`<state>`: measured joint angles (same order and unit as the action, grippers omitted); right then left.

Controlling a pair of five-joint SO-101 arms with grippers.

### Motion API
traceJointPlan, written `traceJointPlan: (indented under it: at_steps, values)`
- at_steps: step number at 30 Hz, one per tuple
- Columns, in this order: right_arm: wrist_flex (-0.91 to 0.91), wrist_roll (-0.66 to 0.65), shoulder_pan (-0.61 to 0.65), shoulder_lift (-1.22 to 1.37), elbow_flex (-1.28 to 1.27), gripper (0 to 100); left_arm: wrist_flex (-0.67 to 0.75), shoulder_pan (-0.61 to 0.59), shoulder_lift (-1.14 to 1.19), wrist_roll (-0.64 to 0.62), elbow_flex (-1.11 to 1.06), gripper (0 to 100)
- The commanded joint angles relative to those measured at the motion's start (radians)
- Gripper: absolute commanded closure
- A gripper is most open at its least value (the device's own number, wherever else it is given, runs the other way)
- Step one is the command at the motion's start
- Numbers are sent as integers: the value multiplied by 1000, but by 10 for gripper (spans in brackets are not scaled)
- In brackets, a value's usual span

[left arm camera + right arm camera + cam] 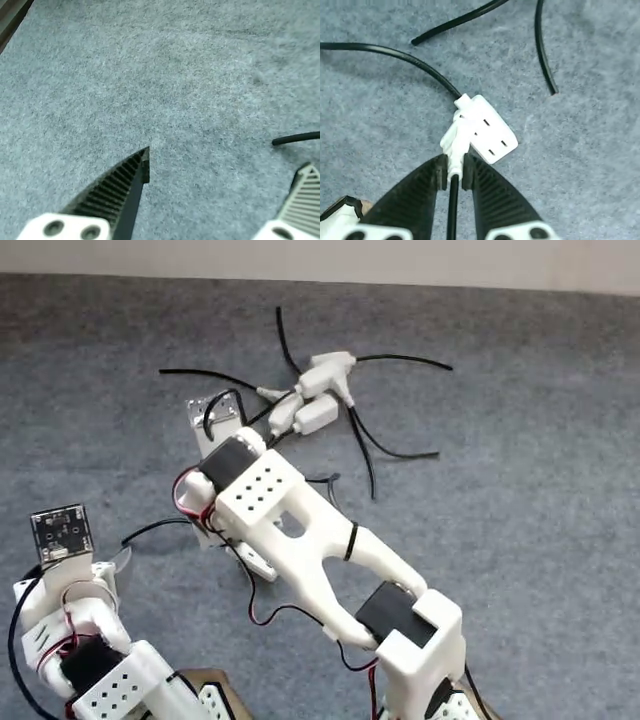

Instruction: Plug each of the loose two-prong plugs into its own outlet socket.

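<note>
I'm watching my right gripper pinching a white two-prong plug, the plug touching a white outlet socket on the grey carpet (seated or not, I cannot tell), left gripper hanging spread wide over carpet, black cable end lying near it.

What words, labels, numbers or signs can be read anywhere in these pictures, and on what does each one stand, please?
No text can be read in any view.
Tiny marks on the circuit board at an arm's wrist: too small to read.
On the socket block: slots, no print visible.
On the plug in the right gripper: no print visible.
</note>
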<state>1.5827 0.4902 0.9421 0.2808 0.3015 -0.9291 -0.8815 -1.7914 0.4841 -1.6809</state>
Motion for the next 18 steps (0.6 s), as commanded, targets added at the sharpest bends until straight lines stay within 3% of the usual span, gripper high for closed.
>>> traceJointPlan:
  at_steps: [1,12,18]
  values:
    - [1,12,-38,-21,5,993,20,-15,-7,12,-13,579]
    - [-101,17,-71,-35,-154,993,20,-16,-5,12,-13,579]
    - [-246,28,-68,-269,-383,993,21,-16,-4,12,-13,579]
